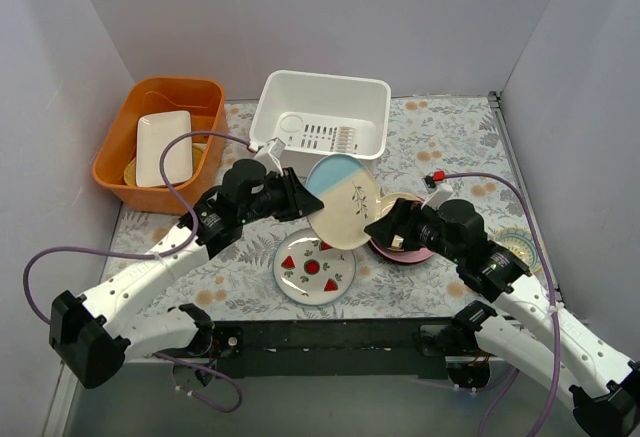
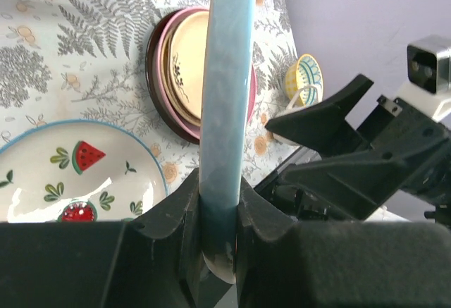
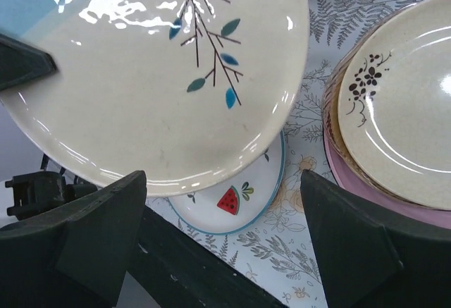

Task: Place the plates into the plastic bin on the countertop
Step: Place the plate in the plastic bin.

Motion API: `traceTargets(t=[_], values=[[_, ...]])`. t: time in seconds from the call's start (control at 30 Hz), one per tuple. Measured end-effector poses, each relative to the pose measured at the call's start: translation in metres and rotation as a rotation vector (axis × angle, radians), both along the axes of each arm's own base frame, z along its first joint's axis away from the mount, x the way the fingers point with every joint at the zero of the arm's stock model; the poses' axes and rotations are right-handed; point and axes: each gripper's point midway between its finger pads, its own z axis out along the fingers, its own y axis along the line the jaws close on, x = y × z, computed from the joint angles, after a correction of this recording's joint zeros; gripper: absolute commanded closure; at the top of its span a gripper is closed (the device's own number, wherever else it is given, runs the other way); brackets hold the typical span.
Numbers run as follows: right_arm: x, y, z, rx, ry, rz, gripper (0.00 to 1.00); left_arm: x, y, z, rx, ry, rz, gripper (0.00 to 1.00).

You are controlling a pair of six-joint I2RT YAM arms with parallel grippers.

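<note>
My left gripper (image 1: 300, 197) is shut on the rim of the cream-and-blue sprig plate (image 1: 342, 200), which is tilted above the countertop (image 1: 450, 137) just in front of the white plastic bin (image 1: 320, 117). In the left wrist view that plate (image 2: 227, 75) runs edge-on between the fingers (image 2: 173, 213). The watermelon plate (image 1: 313, 267) lies flat below it. A stack with a tan plate (image 3: 402, 111) on pink and maroon ones (image 1: 405, 247) sits to the right. My right gripper (image 1: 385, 229) stands open beside the held plate's right edge, touching nothing (image 3: 222, 181).
An orange tub (image 1: 160, 142) at the back left holds a white rectangular dish (image 1: 163, 147). A yellow-striped mug (image 1: 520, 247) stands at the right near the wall. The bin has a slotted floor and nothing in it.
</note>
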Motion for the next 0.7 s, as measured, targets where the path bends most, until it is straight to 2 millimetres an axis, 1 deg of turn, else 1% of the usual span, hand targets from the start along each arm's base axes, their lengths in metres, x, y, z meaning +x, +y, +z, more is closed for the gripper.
traceTargets(t=[0.07, 0.17, 0.3, 0.5, 0.6, 0.7], values=[[0.000, -0.002, -0.002, -0.008, 0.004, -0.007, 0.03, 0.010, 0.000, 0.002, 0.006, 0.003, 0.009, 1.00], [-0.001, -0.004, -0.002, -0.014, 0.003, -0.012, 0.03, 0.033, 0.000, 0.008, 0.009, 0.005, 0.037, 1.00], [-0.002, -0.005, -0.001, -0.014, -0.001, -0.012, 0.03, 0.070, 0.005, 0.022, 0.010, -0.009, 0.093, 1.00], [-0.002, -0.006, -0.003, -0.024, -0.005, -0.008, 0.03, 0.126, 0.006, 0.042, -0.006, -0.033, 0.137, 1.00], [-0.002, -0.006, -0.006, -0.038, 0.001, -0.006, 0.03, 0.146, 0.008, 0.045, -0.014, -0.029, 0.143, 1.00], [-0.002, -0.007, -0.009, -0.048, 0.011, -0.007, 0.03, 0.159, 0.011, 0.043, -0.020, -0.017, 0.144, 1.00]])
